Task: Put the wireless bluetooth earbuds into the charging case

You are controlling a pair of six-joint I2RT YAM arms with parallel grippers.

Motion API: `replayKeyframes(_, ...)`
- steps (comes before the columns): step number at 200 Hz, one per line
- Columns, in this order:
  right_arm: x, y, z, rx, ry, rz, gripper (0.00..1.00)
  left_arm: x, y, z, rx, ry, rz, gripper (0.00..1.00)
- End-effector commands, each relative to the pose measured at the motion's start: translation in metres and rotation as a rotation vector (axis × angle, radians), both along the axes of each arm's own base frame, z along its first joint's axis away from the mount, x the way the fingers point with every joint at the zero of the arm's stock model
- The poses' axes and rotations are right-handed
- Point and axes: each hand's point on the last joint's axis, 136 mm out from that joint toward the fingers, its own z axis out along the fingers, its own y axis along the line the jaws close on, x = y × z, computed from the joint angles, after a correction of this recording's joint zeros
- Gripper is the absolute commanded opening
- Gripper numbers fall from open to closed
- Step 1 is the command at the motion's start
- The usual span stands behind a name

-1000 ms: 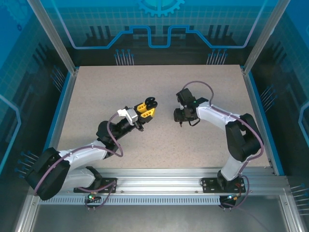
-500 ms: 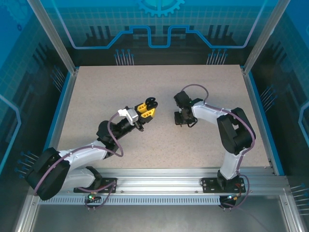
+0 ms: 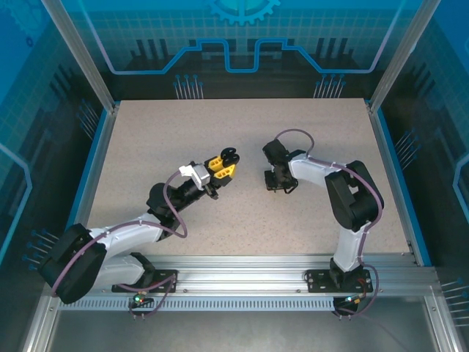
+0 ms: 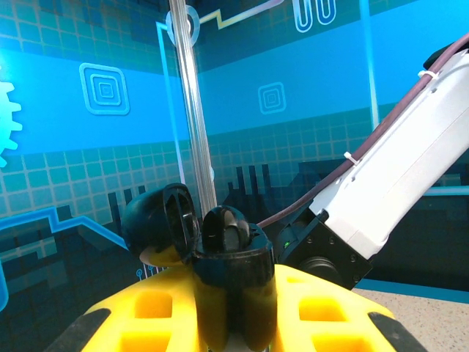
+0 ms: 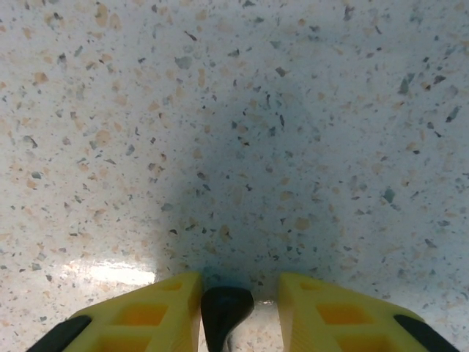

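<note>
While I watch from my remote desk, my left gripper point(image 3: 226, 166) is clamped on the black charging case point(image 4: 234, 293), whose lid point(image 4: 163, 220) is flipped back to one side; a rounded black shape sits in its open mouth, though I cannot tell what it is. My right gripper point(image 5: 240, 297) points down at the speckled table point(image 5: 234, 110), near the left one but apart from it; a black earbud point(image 5: 226, 308) lies on the surface between its yellow fingers point(image 5: 157, 312), against one and a sliver off the other; I cannot tell whether it is pinched.
</note>
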Motion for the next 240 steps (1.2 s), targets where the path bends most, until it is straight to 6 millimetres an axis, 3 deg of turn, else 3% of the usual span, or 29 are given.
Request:
replayKeyframes(1, 0.005, 0.004, -0.004, 0.000, -0.002, -0.011, 0.32, -0.004, 0.000, 0.000, 0.001, -0.026, 0.000, 0.00)
replayKeyframes(80, 0.005, 0.009, -0.011, 0.001, 0.008, -0.011, 0.26, -0.003, -0.001, -0.001, 0.005, -0.025, -0.002, 0.00)
replayKeyframes(141, 0.004, 0.018, 0.003, 0.035, -0.023, -0.004, 0.20, -0.003, -0.001, -0.002, 0.006, -0.020, -0.003, 0.00)
replayKeyframes(195, 0.005, 0.022, 0.045, 0.088, -0.118, -0.001, 0.18, -0.003, -0.001, -0.004, 0.010, -0.020, 0.000, 0.00)
replayKeyframes(240, 0.004, 0.029, 0.100, 0.155, -0.228, 0.020, 0.17, 0.000, -0.001, -0.010, 0.018, -0.009, 0.009, 0.00)
